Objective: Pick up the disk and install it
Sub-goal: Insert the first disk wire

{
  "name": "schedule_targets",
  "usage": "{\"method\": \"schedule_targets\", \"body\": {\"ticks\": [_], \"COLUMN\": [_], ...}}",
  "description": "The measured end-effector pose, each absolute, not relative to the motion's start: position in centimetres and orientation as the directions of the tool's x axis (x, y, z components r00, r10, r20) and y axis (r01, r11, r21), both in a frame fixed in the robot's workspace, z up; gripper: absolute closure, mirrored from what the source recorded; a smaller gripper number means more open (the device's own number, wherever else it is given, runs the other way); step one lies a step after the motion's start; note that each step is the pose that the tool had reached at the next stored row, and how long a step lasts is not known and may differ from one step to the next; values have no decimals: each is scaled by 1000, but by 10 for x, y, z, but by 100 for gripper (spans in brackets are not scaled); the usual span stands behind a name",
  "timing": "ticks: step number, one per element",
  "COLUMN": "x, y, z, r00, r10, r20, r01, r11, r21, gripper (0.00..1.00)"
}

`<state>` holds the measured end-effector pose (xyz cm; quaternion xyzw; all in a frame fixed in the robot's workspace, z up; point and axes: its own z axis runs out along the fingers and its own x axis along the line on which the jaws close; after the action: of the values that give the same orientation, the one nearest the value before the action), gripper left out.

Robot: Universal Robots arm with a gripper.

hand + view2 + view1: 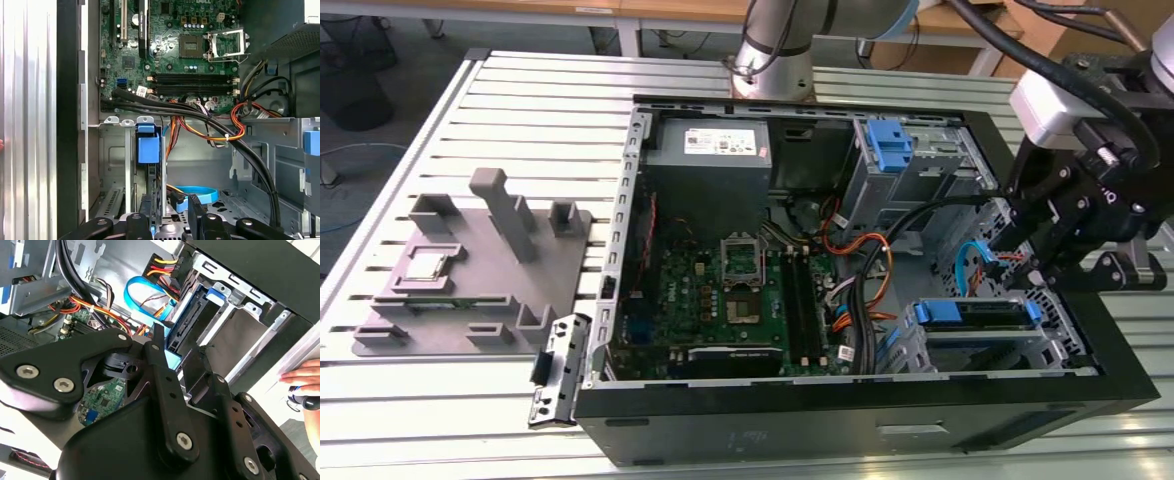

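The disk point(970, 313) sits in the drive cage at the case's front corner, on the exterior view's right, its blue bracket facing up. It lies in the upper of two bays. In the first wrist view the disk point(148, 147) stands edge-on in its slot, with the blue bracket end showing. My gripper point(1034, 270) hovers just above and beside the cage, apart from the disk. In the second wrist view the gripper point(177, 345) is open, with its two black fingers point(156, 347) above the drive cage.
The open computer case point(854, 420) lies on a slatted metal table point(534, 90). A blue data cable point(970, 262) loops next to the cage, and orange and black wires point(220, 125) cross the motherboard point(720, 290). A grey fixture point(467, 270) stands on the exterior view's left. A hand point(300, 377) rests outside the case.
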<state>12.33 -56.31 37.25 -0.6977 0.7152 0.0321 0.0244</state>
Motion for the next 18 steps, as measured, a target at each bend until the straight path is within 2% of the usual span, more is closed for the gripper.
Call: {"method": "schedule_targets", "body": {"ticks": [18], "x": [127], "y": [-555], "z": [357], "r00": [-25], "r10": [-997], "r20": [-80], "r01": [-1000], "r11": [24], "r21": [12], "gripper": [58]}}
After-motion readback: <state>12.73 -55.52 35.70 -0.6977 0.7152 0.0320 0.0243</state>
